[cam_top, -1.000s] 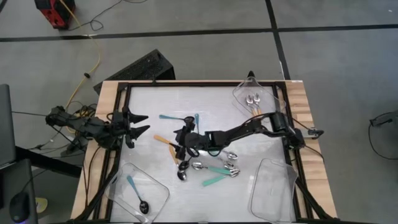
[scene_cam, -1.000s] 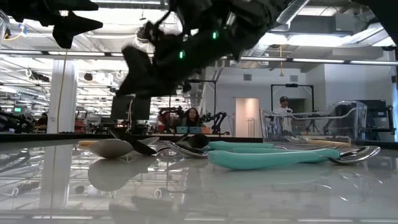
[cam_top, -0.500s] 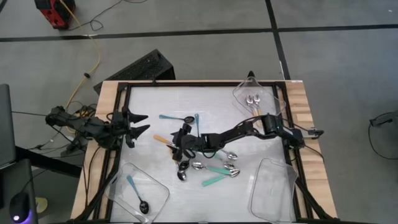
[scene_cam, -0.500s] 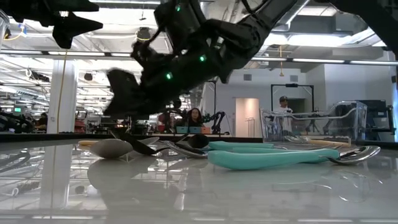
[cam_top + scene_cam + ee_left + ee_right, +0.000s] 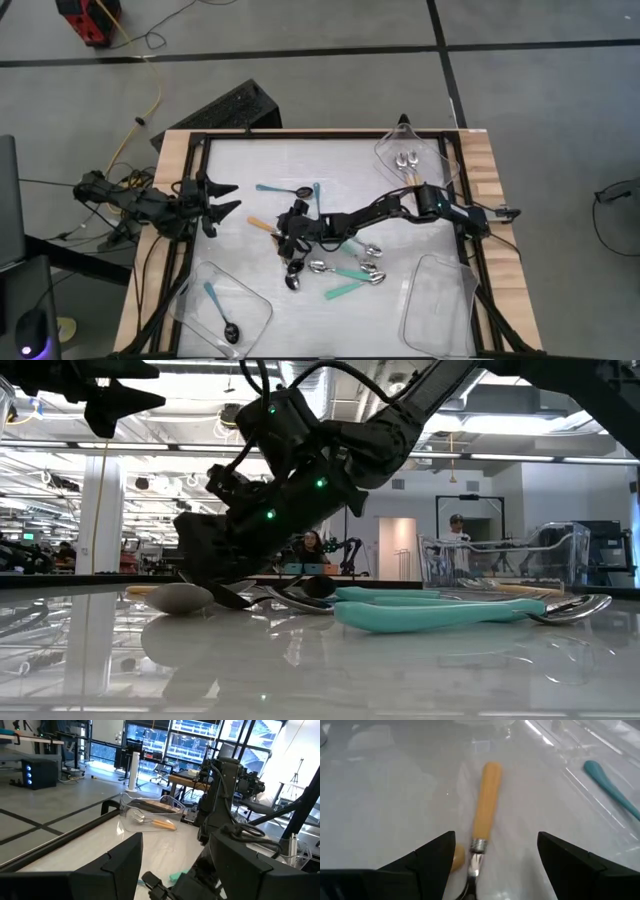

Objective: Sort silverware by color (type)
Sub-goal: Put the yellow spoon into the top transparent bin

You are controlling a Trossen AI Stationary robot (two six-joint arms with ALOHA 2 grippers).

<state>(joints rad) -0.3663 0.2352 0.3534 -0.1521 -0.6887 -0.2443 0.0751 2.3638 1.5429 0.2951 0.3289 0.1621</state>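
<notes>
My right gripper (image 5: 284, 233) reaches in from the table's right and hangs low over the left end of the spoon pile (image 5: 335, 268). It is open, and its fingers stand on either side of an orange-handled spoon (image 5: 486, 805) lying flat on the table, where handle meets neck. In the low view the right gripper's (image 5: 215, 582) fingertips are down at the tabletop. Teal-handled spoons (image 5: 440, 612) and silver bowls lie tangled just right of it. Two blue-handled spoons (image 5: 282, 189) lie toward the far side. My left gripper (image 5: 224, 198) waits open at the left edge.
A clear tray (image 5: 412, 160) at the far right corner holds orange-handled spoons. Another tray (image 5: 222, 310) at the near left holds one blue-handled spoon. A third tray (image 5: 440, 308) sits at the near right. The table's far-middle part is bare.
My right gripper has come down from above the pile to the tabletop and moved a little toward the table's left, over the orange-handled spoon. The spoons have stayed where they were.
</notes>
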